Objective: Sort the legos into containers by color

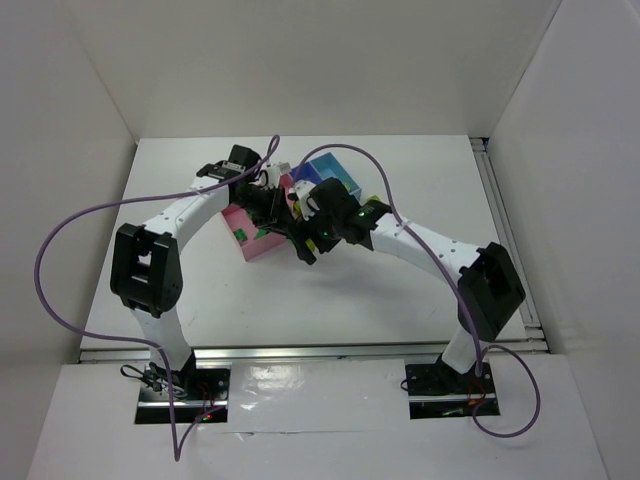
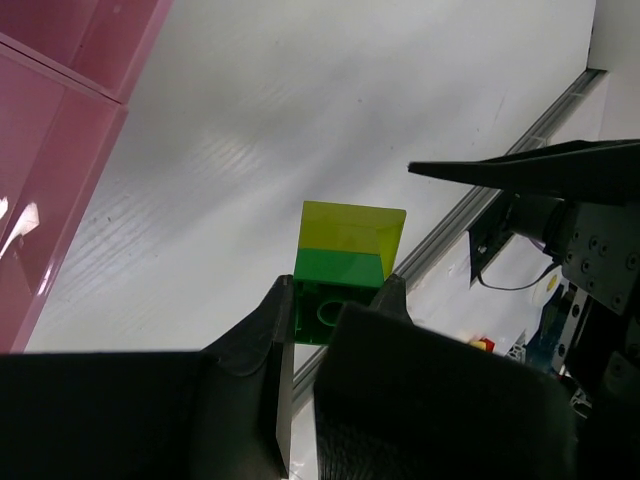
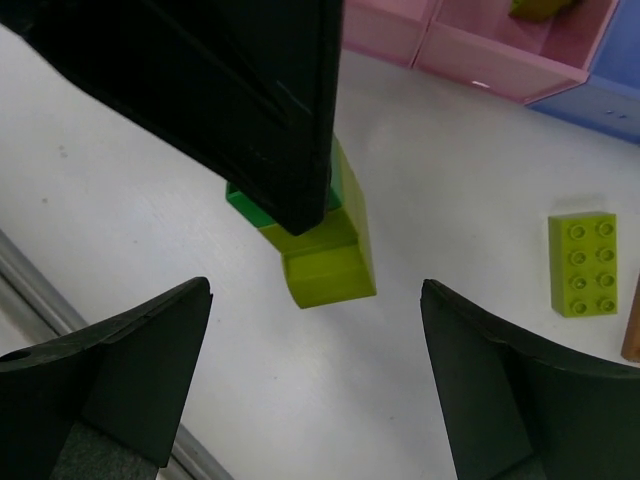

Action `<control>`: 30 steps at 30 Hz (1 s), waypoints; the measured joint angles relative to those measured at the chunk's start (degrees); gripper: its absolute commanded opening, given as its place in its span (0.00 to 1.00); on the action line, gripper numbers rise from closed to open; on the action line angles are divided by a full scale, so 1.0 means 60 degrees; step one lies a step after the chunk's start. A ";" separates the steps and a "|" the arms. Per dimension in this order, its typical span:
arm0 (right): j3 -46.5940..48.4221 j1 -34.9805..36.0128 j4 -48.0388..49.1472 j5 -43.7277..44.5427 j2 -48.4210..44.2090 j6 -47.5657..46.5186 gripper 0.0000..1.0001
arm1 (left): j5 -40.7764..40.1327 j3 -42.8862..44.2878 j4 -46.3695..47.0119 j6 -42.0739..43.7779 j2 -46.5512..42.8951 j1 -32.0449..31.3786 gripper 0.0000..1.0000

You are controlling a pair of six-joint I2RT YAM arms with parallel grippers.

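Legos [image 2: 345,240] pinched by the left gripper [image 2: 337,290] show plainly only from the wrists.

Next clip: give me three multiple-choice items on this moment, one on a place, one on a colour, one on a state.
1. The loose eight-stud brick is:
A hanging in the air
B on the table
C stacked on another brick

2. The two-brick stack in the left hand is:
A orange and blue
B pink and white
C green and yellow-green

3. The right hand is:
A open, holding nothing
B shut on a brick
C shut, empty

Key:
1 B, it lies flat on the white surface, studs up.
2 C, the left wrist view shows both colours.
3 A, its fingers stand wide apart and touch no brick.
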 measured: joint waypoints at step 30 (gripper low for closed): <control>-0.1169 0.0477 0.2073 0.1785 0.0339 0.0372 0.23 | 0.0528 -0.0007 0.0025 0.0058 0.0018 0.0601 0.00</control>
